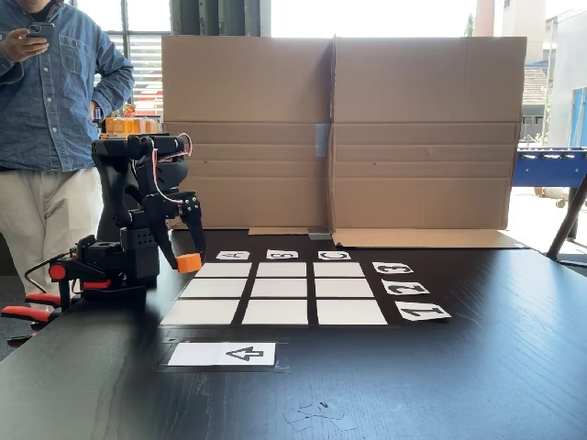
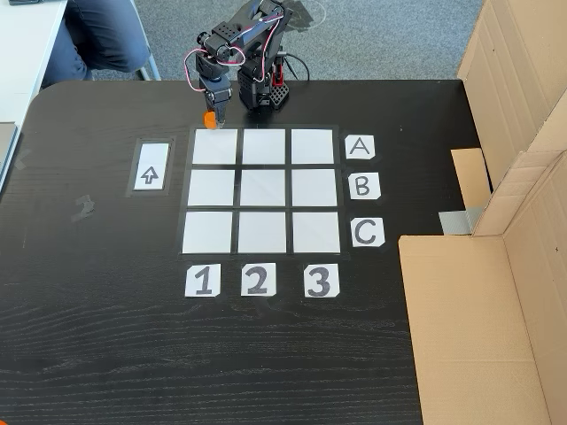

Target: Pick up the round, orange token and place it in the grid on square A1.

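Nearest the camera in a fixed view lies the arrow card (image 1: 223, 354), flat on the black table (image 1: 440, 385), its arrow pointing to that view's left. Just behind it spreads the grid (image 1: 275, 291), three rows of white squares with black gaps between them. The number cards (image 1: 404, 287) sit along its right edge in this view, the letter cards (image 1: 282, 254) along its far edge.

In the fixed view from above, square A1 (image 2: 214, 147) is the corner cell in line with the "A" card (image 2: 359, 147) and the "1" card (image 2: 202, 281), and its white paper is bare.

At the grid's corner nearest the arm, the gripper (image 1: 190, 259) hangs over the table with its fingers closed on the token (image 1: 189, 262), which sits low between the tips. From above, the token (image 2: 210, 117) shows as a spot of orange under the gripper (image 2: 213, 118), just outside the edge of square A1 (whether it touches the table I cannot tell).

Behind stands the arm's dark base (image 1: 124, 259), held by red-handled clamps (image 1: 32, 307). Further back a cardboard wall (image 1: 339, 133) rises at the table's far side, and a person in a denim shirt (image 1: 55, 87) stands at the left holding a phone (image 1: 40, 30).
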Robot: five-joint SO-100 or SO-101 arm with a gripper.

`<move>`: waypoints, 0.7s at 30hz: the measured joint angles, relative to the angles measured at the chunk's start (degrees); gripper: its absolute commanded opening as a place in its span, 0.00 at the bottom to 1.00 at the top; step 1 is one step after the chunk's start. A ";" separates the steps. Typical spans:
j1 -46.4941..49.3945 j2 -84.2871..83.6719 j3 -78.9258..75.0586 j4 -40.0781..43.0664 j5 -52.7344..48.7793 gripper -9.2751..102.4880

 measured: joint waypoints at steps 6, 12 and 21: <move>-0.44 -3.34 3.25 -4.04 0.00 0.16; -0.44 -7.47 3.43 -6.68 0.35 0.16; -0.26 -12.74 3.52 -11.16 0.00 0.15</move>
